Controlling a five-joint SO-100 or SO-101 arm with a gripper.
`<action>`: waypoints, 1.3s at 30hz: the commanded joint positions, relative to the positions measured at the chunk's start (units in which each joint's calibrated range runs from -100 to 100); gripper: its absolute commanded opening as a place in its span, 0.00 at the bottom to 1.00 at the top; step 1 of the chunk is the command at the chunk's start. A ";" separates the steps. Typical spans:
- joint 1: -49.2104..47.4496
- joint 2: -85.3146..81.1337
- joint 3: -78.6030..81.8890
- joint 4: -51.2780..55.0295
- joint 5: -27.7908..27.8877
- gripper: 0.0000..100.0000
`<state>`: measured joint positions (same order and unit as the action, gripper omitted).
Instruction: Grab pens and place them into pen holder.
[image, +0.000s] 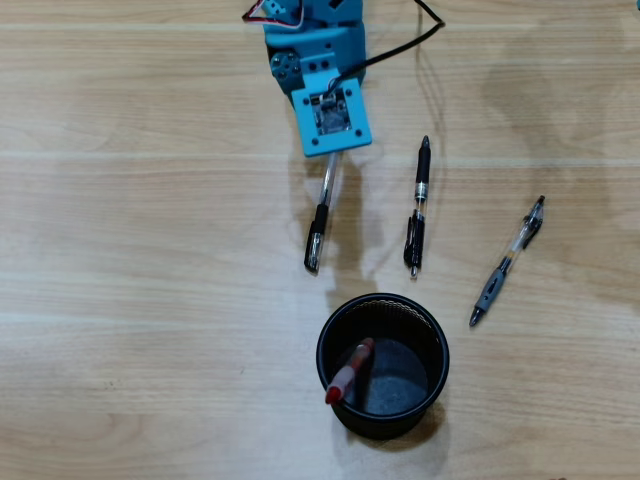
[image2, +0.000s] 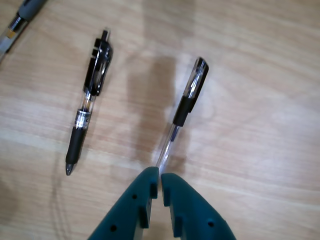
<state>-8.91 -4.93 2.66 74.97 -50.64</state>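
My blue gripper (image2: 160, 176) is shut on nothing, above the clear barrel of a pen with a black cap (image2: 187, 102). The pen sticks out ahead of the jaws and lies on the table. In the overhead view the gripper (image: 332, 160) is at the top centre, and this pen (image: 318, 232) points down toward the black pen holder (image: 390, 425). A red pen (image: 348, 372) leans inside the holder. A black pen (image: 418, 205) (image2: 89, 117) and a grey-grip pen (image: 508, 262) (image2: 20, 17) lie on the table.
The wooden table (image: 150, 300) is bare on the left side. A black cable (image: 415, 40) runs from the arm at the top.
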 joint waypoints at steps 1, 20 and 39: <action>0.45 -2.84 0.96 -0.30 -0.78 0.02; 1.46 8.45 1.14 -0.39 -1.46 0.02; -1.10 9.81 -0.13 -4.22 -8.11 0.19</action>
<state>-8.81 5.10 4.17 71.86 -57.35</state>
